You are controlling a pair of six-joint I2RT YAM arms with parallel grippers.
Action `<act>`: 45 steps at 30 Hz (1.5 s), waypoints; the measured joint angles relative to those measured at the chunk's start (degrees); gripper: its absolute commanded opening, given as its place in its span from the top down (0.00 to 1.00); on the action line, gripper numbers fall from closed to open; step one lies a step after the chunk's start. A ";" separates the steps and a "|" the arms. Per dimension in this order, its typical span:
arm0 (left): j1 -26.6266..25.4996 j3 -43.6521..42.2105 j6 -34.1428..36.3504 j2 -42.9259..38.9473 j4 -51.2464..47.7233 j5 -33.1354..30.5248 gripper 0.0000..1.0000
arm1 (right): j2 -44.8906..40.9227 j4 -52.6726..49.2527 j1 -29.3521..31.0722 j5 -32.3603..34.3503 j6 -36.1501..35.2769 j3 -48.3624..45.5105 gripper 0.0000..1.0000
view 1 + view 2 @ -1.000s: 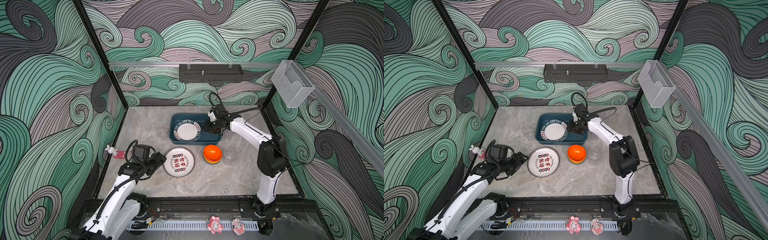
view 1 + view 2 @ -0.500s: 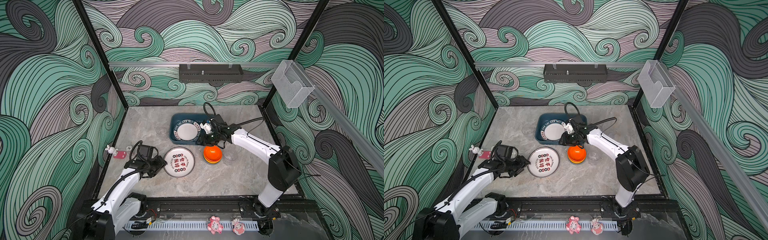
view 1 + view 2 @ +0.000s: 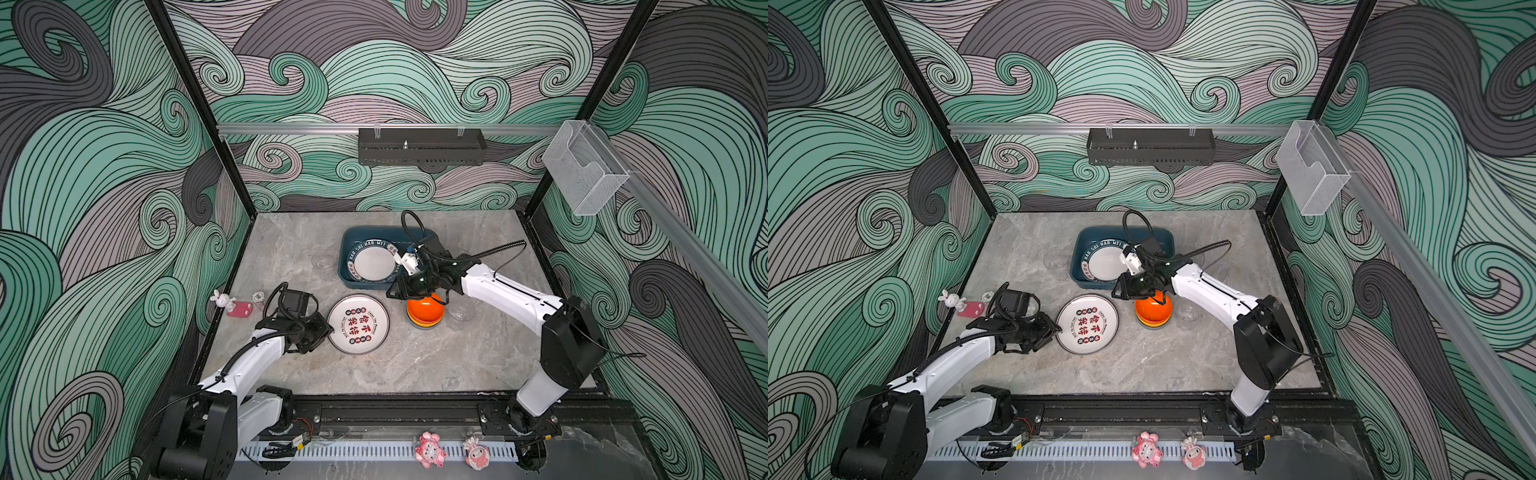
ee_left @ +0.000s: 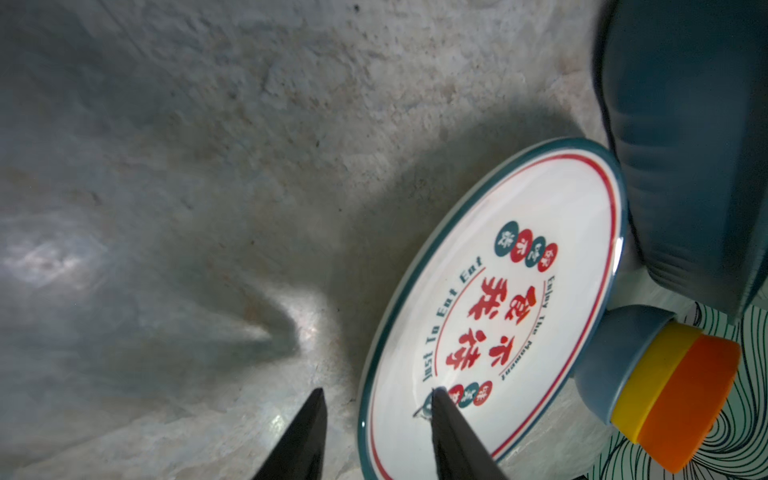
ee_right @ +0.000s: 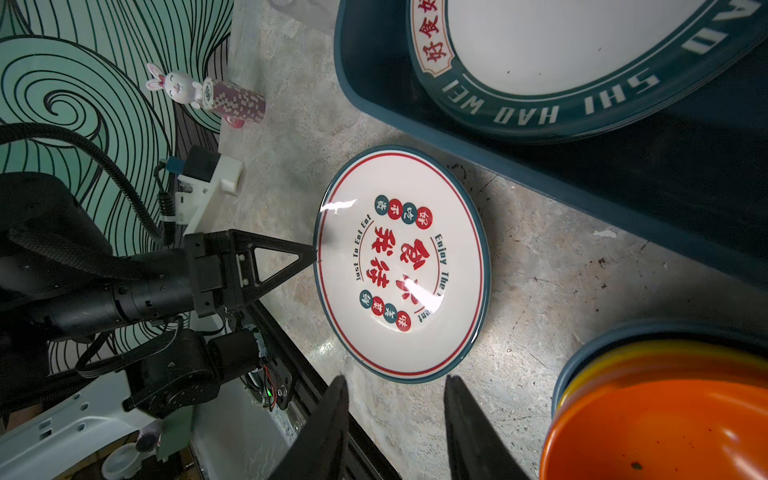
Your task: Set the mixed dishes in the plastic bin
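A white plate [image 3: 358,324] [image 5: 399,262] with red characters lies on the table in front of the dark teal plastic bin [image 3: 346,266] [image 4: 685,124]. My left gripper [image 3: 328,330] [image 4: 376,392] straddles its left rim, jaws apart, one finger over the plate and one outside. Another plate [image 3: 372,262] [image 5: 561,50] lies inside the bin. Stacked bowls [image 3: 426,311] [image 5: 665,415], orange on top, stand right of the table plate. My right gripper [image 3: 395,293] [image 5: 395,378] hovers open and empty between the bowls and the bin. Clear tumblers [image 3: 461,309] [image 3: 322,261] stand on the table.
A white toy rabbit figure [image 3: 226,301] sits at the table's left edge. A black perforated tray [image 3: 419,145] hangs on the back wall. A white wire-mesh holder [image 3: 582,170] hangs on the right. Two pink figurines [image 3: 428,449] sit on the front rail.
My left gripper lowered to the plate's rim and its jaws narrowed. My right gripper swung out of the bin toward the front, stopping above the bowl stack.
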 measured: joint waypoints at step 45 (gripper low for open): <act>1.79 -1.84 1.97 -6.93 0.15 6.43 1.00 | 0.02 1.55 0.00 0.94 1.01 -1.01 0.63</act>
